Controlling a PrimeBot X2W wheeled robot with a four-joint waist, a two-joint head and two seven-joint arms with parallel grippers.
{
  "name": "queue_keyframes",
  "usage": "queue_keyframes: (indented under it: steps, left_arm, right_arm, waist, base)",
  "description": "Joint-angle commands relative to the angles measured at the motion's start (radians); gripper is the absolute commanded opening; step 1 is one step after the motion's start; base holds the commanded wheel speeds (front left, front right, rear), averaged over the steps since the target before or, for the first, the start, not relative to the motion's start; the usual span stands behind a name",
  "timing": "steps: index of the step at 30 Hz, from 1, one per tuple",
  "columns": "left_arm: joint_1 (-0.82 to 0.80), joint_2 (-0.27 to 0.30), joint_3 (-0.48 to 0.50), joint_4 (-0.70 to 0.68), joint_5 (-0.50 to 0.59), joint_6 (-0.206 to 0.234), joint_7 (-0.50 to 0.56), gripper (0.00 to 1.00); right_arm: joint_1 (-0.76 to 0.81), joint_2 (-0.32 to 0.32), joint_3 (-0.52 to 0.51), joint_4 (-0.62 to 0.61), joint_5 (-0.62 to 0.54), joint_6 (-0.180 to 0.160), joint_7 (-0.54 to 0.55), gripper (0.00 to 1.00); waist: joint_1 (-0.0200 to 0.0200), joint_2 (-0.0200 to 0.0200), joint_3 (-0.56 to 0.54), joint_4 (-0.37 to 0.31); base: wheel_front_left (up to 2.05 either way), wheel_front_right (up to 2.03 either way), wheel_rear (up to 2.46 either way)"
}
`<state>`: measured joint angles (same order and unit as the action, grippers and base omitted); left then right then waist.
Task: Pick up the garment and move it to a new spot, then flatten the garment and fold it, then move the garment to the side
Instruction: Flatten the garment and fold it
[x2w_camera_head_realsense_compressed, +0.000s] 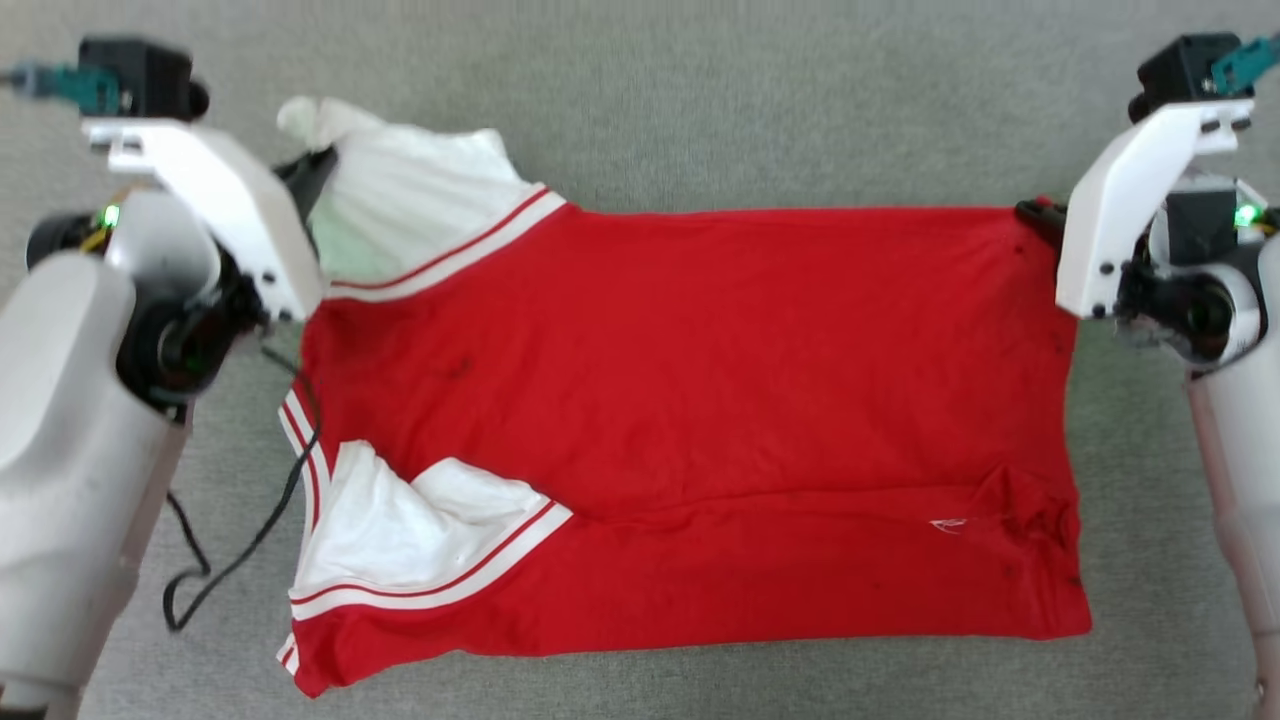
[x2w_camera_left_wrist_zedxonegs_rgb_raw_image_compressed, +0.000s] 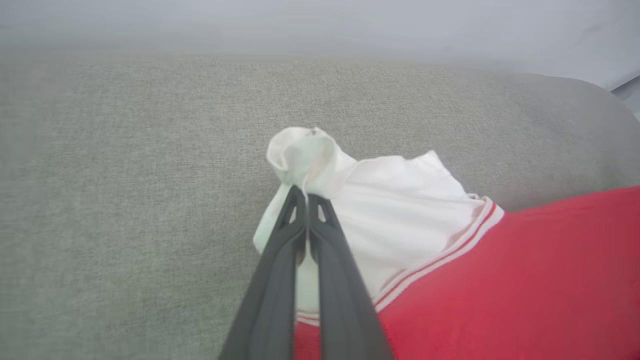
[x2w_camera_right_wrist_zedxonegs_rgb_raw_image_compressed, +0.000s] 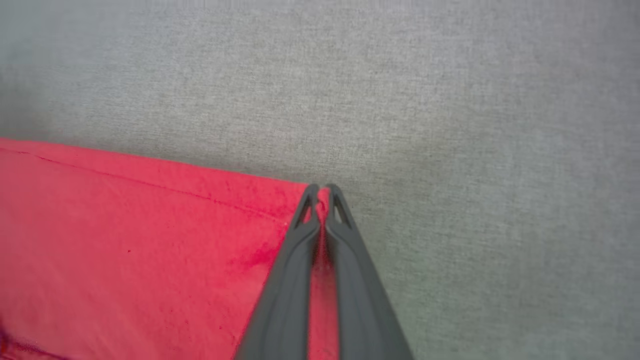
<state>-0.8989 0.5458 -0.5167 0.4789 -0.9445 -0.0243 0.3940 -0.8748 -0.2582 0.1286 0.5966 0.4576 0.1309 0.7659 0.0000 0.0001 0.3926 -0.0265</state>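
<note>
Red garment (x2w_camera_head_realsense_compressed: 700, 400) spread, plain side up

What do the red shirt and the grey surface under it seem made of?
The garment: soft matte knit, probably cotton or polyester; it wrinkles and bunches limply. The grey surface: matte woven upholstery-like cloth; a fine heathered weave shows up close.

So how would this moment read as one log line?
left gripper: shut on garment at far white sleeve | right gripper: shut on far red corner | garment: spread on grey fabric surface, near sleeve rumpled
</note>
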Motion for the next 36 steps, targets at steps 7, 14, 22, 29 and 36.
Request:
queue_keyframes:
  steps: [7,14,22,29,36]
  left_arm:
    - [0.296,0.049,0.054,-0.13,-0.052,0.067,-0.115,0.0]
    - [0.579,0.062,0.062,-0.238,-0.107,0.136,-0.151,0.0]
    - [0.768,0.025,0.024,-0.265,-0.174,0.166,-0.115,0.85]
    - [0.791,-0.021,0.043,-0.242,-0.126,0.17,-0.268,1.0]
    - [0.755,-0.004,0.075,-0.378,0.049,0.242,-0.514,1.0]
  right_arm:
    - [0.263,-0.012,-0.034,-0.175,0.052,-0.001,-0.059,0.0]
    - [0.494,0.009,-0.079,-0.275,0.064,-0.001,-0.084,0.0]
    - [0.694,0.051,-0.119,-0.286,0.056,-0.001,-0.137,1.0]
    - [0.769,0.091,-0.138,-0.293,0.04,-0.001,-0.316,1.0]
    - [0.796,0.074,-0.173,-0.45,0.037,0.0,-0.401,1.0]
  waist:
    - [0.0,-0.0001,-0.157,-0.005]
    - [0.0,-0.0001,-0.22,-0.002]
    - [0.0,-0.0001,-0.249,0.005]
    - [0.0,-0.0001,-0.271,-0.003]
    - [0.0,-0.0001,-0.309,-0.014]
  base:
    - [0.0,0.0,0.0]
    - [0.0,0.0,0.0]
    - [0.0,0.0,0.0]
    - [0.0,0.0,0.0]
    - [0.0,0.0,0.0]
